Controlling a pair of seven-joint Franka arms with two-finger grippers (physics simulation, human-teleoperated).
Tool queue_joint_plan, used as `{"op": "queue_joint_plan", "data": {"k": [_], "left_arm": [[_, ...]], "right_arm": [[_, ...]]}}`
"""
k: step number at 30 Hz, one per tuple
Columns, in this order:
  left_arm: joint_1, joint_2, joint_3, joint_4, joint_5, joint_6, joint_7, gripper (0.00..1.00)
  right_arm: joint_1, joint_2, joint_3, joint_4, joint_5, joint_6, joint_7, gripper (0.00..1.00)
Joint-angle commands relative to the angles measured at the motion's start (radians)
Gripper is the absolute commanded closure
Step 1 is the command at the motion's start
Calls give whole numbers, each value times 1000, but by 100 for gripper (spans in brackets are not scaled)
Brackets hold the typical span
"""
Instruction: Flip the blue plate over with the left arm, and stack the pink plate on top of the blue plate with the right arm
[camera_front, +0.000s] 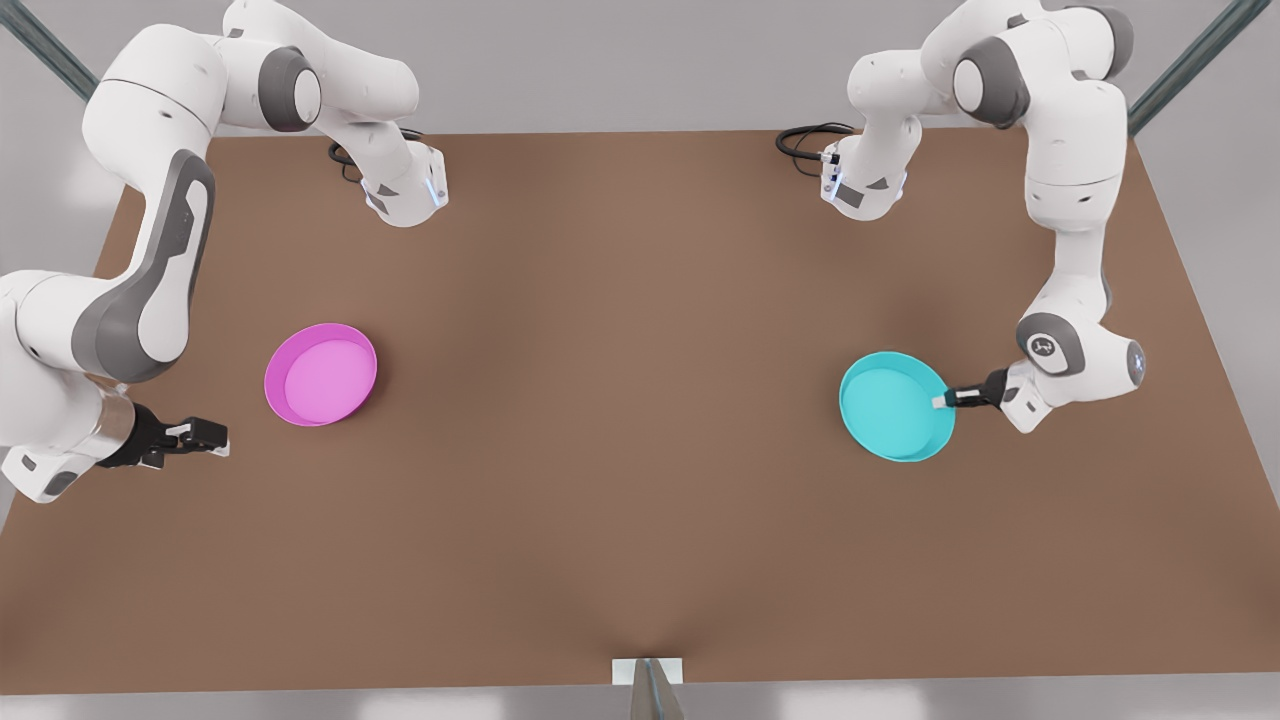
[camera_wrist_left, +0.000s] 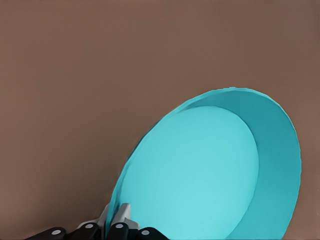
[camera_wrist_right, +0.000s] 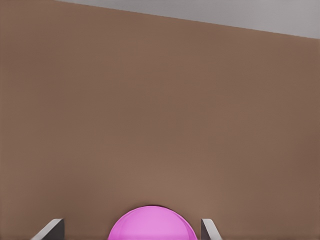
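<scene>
Brown bench (camera_front: 640, 480). Blue plate (camera_front: 893, 405), on the front view's right, hollow up, its rim pinched by the left end effector (camera_front: 942, 401). Pink plate (camera_front: 320, 374) lies well apart; right end effector (camera_front: 212, 437), fingers spread, hovers just beside it.

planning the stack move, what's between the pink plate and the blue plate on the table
Nothing: in the front view only bare brown table lies between the pink plate and the blue plate.
</scene>
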Motion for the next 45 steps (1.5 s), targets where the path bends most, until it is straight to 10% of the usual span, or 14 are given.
{"op": "queue_joint_plan", "data": {"k": [1, 9, 25, 28, 38, 45], "left_arm": [[1, -5, -9, 3, -92, -4, -14, 79], [-126, -96, -111, 83, 35, 7, -386, 79], [-599, -74, -151, 490, 998, -123, -1244, 79], [-668, -30, -152, 565, 1247, -189, -1281, 79], [-928, 168, -146, 606, 2026, -405, -1497, 79], [-1195, 326, -145, 576, 2315, -810, -1451, 79]], "right_arm": [[0, 1, 0, 0, 0, 0, 0, 0], [0, 0, 0, 2, 0, 0, 0, 0], [-23, -69, -11, -23, -49, -173, -9, 0], [-40, -356, -6, -475, -55, 55, -11, 0], [-48, -384, -6, -685, -57, 60, -3, 0], [-264, -329, -8, -1170, 38, 557, -465, 0]]}}
